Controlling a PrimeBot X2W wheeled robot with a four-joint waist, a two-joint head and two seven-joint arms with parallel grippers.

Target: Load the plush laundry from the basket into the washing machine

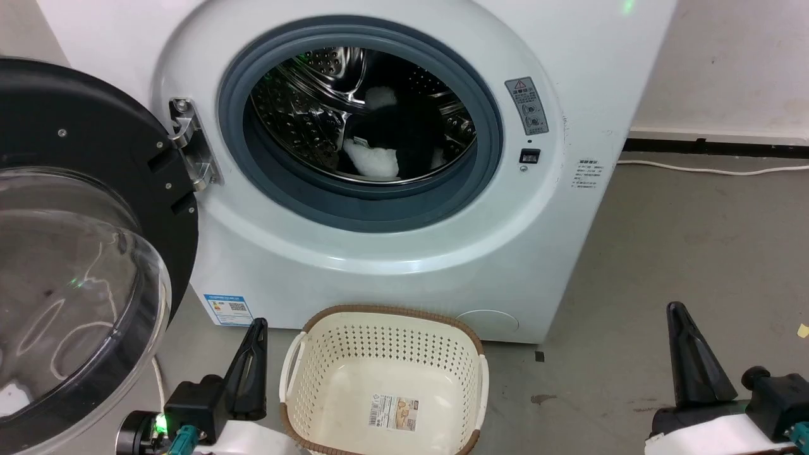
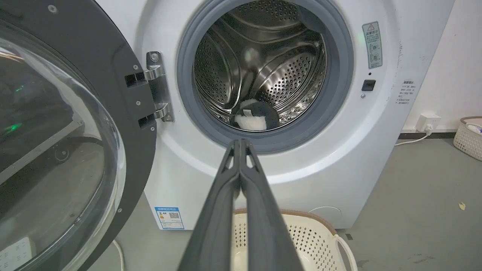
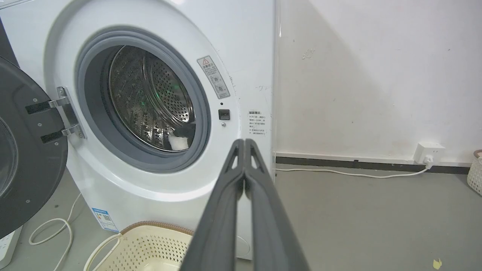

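Plush laundry point(image 1: 379, 142) lies in the washing machine's point(image 1: 392, 253) steel drum point(image 1: 297, 107); the basket point(image 1: 385, 344) on the floor point(image 1: 663, 253) below is empty. My left hand point(image 1: 258, 323) and right hand point(image 1: 675, 308) hover either side of it, both clenched on nothing. Loading looks done to me. Next I'd swing the open door point(image 1: 76, 120) shut, clearing the basket.

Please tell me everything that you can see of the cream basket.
The basket is a small cream plastic tub, a rounded rectangle, its walls full of holes. A brown woven band runs round the rim, and a pale loop handle sits on each side. It stands upright on the grey floor, close before the washing machine. It looks empty; a printed label lies on its bottom.
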